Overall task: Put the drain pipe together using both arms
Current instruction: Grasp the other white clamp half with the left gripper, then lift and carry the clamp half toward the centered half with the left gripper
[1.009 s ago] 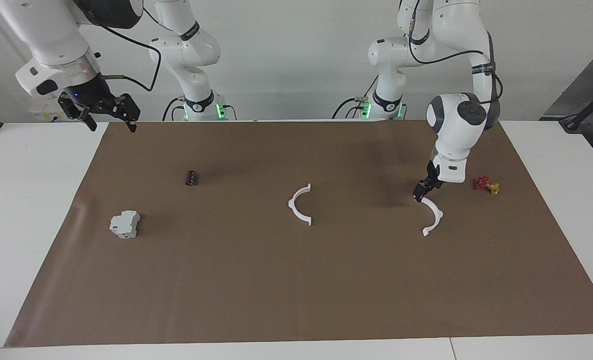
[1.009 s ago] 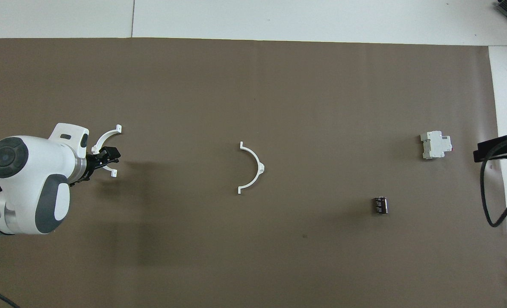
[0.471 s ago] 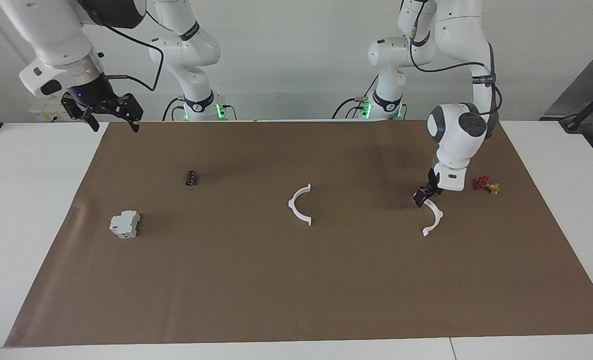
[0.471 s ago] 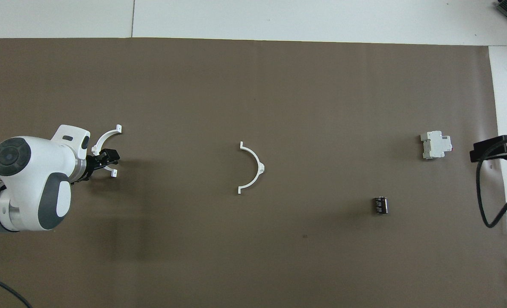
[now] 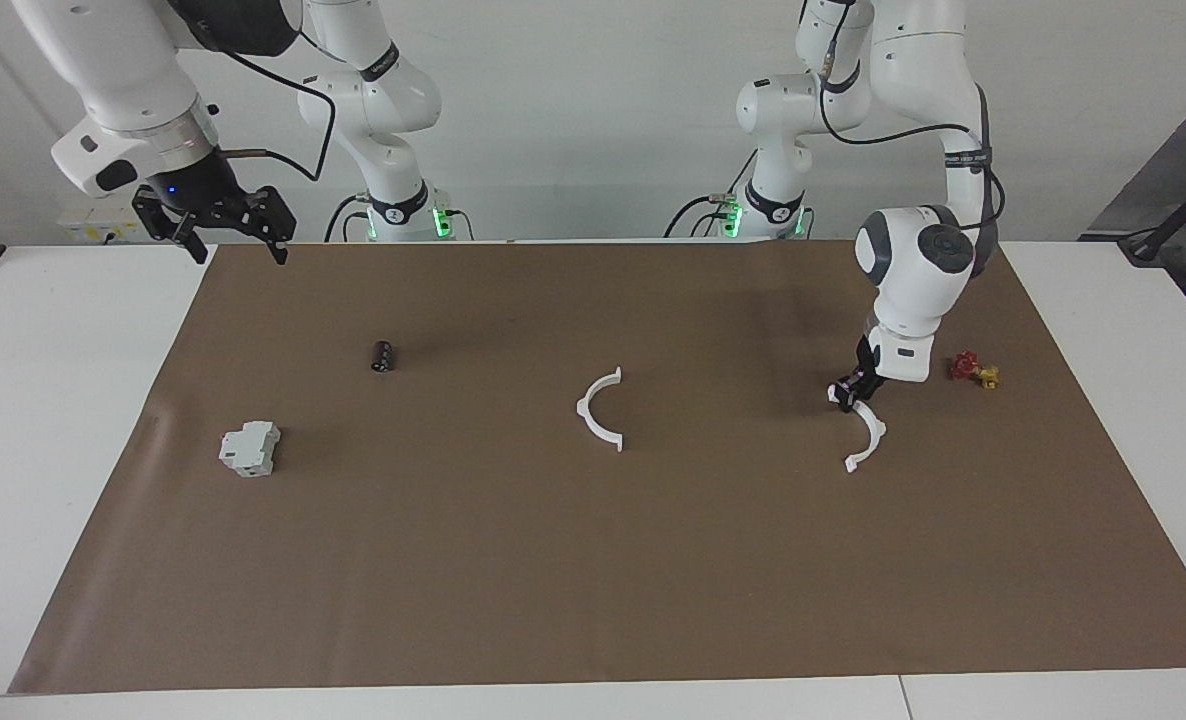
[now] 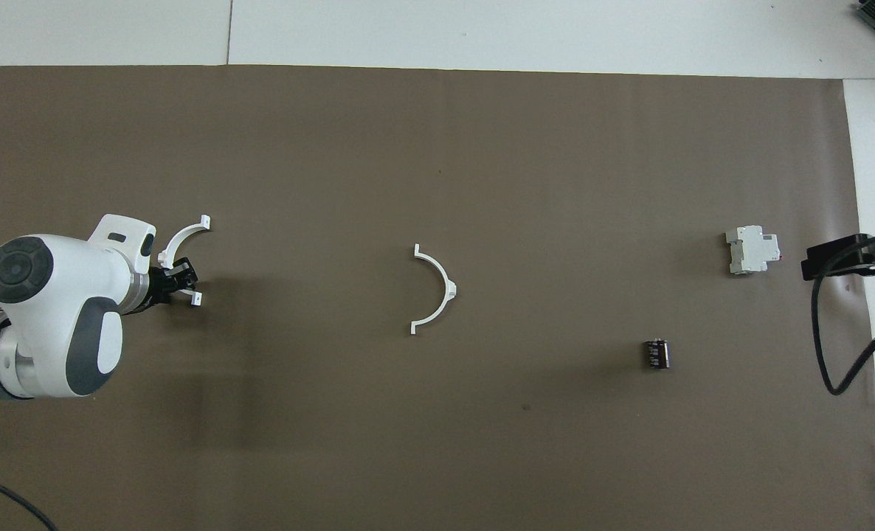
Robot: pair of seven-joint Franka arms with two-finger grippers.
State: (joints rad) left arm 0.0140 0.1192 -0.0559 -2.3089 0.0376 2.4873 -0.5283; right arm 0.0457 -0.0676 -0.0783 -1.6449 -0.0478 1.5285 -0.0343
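Left gripper is down at the mat, middle right of the facing view, at the upper end of one white half-ring; can't tell if its fingers have closed on it. Second half-ring lies alone on the brown mat at frame centre, well apart from the first. Right gripper hangs open in the upper left corner, over the mat's edge. Grey block sits middle left, small black cylinder above it, red-yellow valve just beside the left arm.
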